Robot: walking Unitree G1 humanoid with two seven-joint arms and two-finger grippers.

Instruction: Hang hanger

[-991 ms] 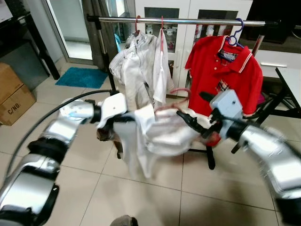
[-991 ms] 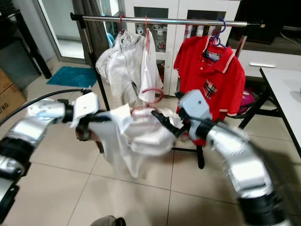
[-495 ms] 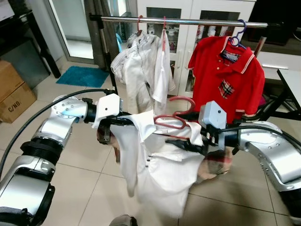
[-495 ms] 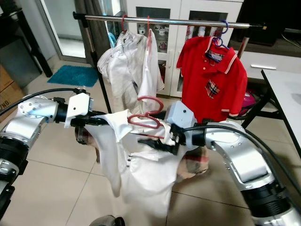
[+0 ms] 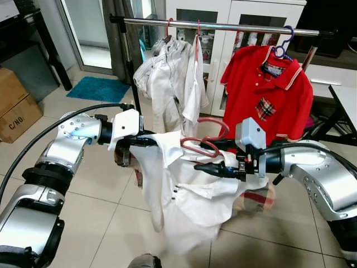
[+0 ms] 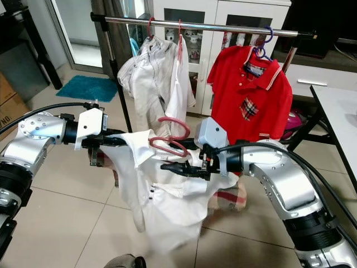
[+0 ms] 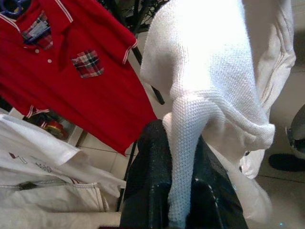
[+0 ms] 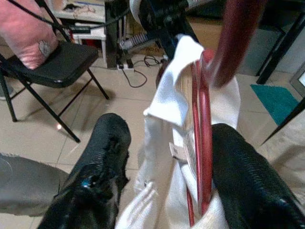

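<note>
Nearby, cardboard box [image 5: 17, 111] marked "C/NO."

Both head cameras look forward and down at the clothes rail [image 5: 223, 25] from nearby, sharing the white shirt [image 5: 189, 195] that each wrist camera sees close up.

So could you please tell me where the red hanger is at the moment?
The red hanger sits in the white shirt's collar, held up through the shirt by the left claw alone in front of the robot, below the clothes rail and not yet hooked on it.
</note>
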